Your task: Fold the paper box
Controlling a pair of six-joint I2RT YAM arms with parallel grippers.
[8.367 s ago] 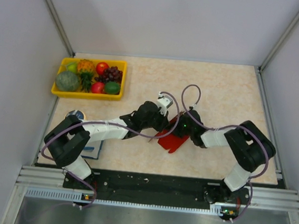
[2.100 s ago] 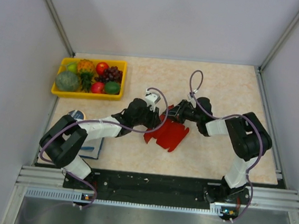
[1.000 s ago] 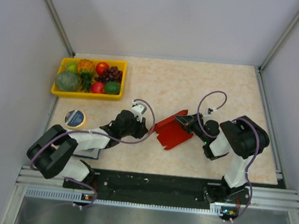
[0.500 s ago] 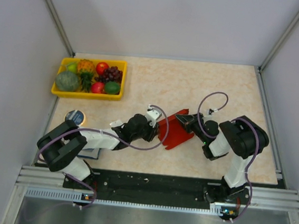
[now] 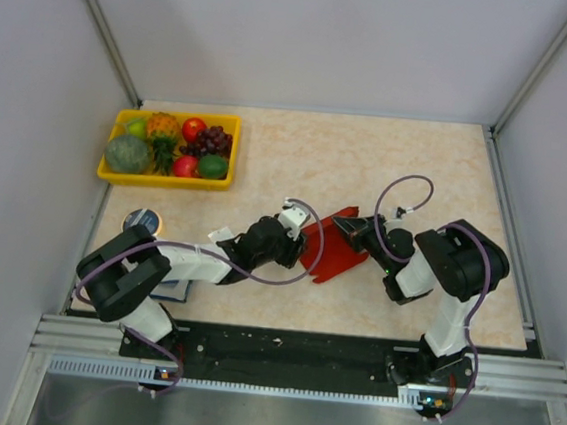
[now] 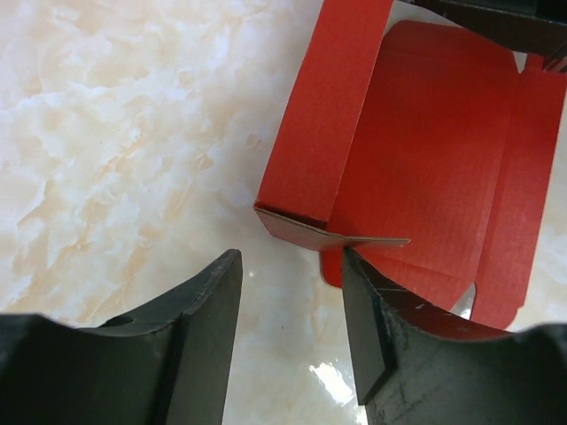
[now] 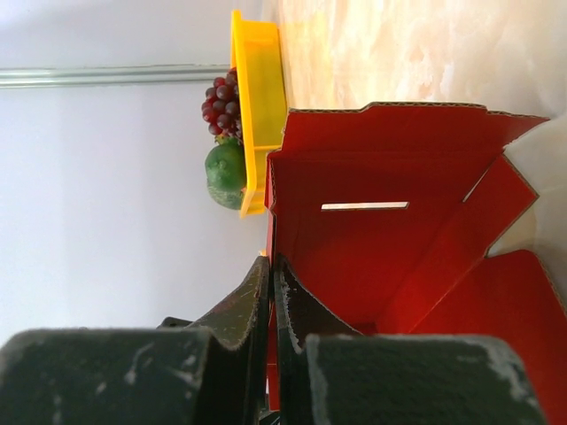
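Clamping the paper box (image 6: 425,159), right gripper (image 7: 272,261) faces nearby left gripper (image 6: 292,266).

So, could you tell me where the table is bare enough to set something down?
The far stretch from the tray to the right wall is bare, as is the near strip below the box. Crowded mid-table, where the left arm and right arm reach the box.

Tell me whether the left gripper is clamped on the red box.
No: the left gripper's jaws stand apart, and the paper box's folded corner lies just beyond them, unpinched.
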